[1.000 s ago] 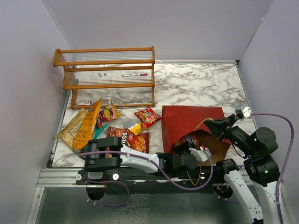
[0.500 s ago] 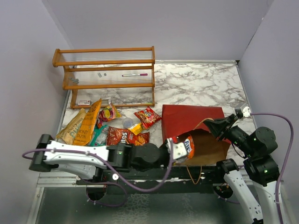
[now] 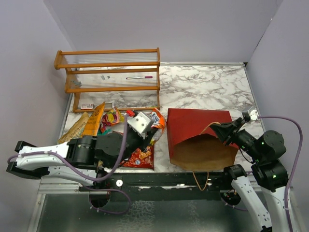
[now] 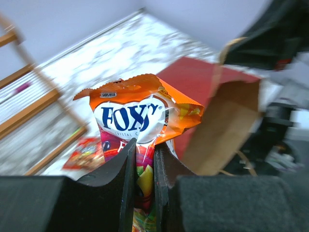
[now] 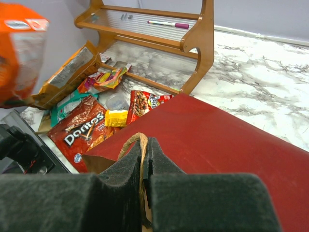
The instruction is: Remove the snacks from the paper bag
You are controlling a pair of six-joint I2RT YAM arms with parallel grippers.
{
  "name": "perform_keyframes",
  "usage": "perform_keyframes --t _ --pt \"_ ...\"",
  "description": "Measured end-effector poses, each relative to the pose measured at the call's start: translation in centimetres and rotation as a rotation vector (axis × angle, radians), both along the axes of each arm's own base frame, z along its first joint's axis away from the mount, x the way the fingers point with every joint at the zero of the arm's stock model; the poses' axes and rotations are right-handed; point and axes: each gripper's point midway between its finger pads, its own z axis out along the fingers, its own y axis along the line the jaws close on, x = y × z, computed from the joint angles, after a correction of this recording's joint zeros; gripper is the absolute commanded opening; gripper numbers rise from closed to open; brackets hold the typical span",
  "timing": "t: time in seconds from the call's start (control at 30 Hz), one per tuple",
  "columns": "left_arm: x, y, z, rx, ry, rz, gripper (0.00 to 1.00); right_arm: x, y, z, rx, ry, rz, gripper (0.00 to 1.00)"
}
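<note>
Orange foil fills the middle of the left wrist view: the left hand [image 4: 144, 157] has its two fingers drawn in tight on the lower end of an orange packet [image 4: 140, 113] with a blue-and-white "FOXY" logo. The packet stands lengthwise out of the fingers. Its crimped top edge points away from the hand and its printed face is turned toward the wrist camera. From above, this hand [image 3: 138, 123] and its packet [image 3: 157, 117] sit just left of the paper bag [image 3: 195, 126], outside it, over the right end of the heap of snacks.

That heap lies on the marble tabletop [image 3: 205, 87] between the bag and the left wall. It includes a red Doritos packet [image 5: 81, 132], a small yellow packet [image 5: 116, 117], a red packet [image 5: 143, 102], a teal one [image 5: 62, 109] and a long tan packet [image 5: 62, 75]. A small clear round container [image 5: 116, 100] rests among them. Behind the heap stands a wooden rack [image 3: 108, 77] with a pink marker [image 3: 140, 77] on one shelf.

The right hand [image 5: 144, 162] is pinched shut on the bag's twisted paper handle [image 5: 135, 140]. The bag lies flat on its dark red side [image 5: 227, 140], its long axis running from far to near. Its mouth faces the arm bases, and the tan inside [image 3: 203, 155] shows. From overhead, the right hand [image 3: 223, 129] is at the bag's right edge, by the mouth. No packet shows in the visible part of the opening.
</note>
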Motion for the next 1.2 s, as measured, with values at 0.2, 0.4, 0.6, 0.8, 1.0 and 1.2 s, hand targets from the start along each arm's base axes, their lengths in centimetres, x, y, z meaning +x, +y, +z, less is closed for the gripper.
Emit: perform_keyframes --t 0.2,0.4,0.6,0.8,1.0,1.2 --pt "3.3 3.0 -7.5 0.125 -0.012 0.308 0.00 0.0 0.0 0.0 0.000 0.000 0.000 0.02" --pt "4.4 4.0 -13.9 0.235 0.009 0.407 0.00 0.1 0.0 -0.1 -0.001 0.005 0.000 0.02" --pt "7.9 4.9 -19.3 0.424 0.079 0.573 0.00 0.2 0.1 -0.2 -0.003 0.012 0.000 0.02" --pt "9.8 6.7 -22.8 0.504 0.175 0.634 0.00 0.2 0.1 -0.2 -0.003 0.012 0.000 0.02" --pt "9.4 5.7 -26.0 0.546 0.248 0.581 0.28 0.2 0.1 -0.2 -0.003 0.012 0.000 0.02" --pt "8.5 5.4 -29.3 0.620 0.321 0.535 0.45 0.2 0.1 -0.2 -0.003 0.012 0.000 0.02"
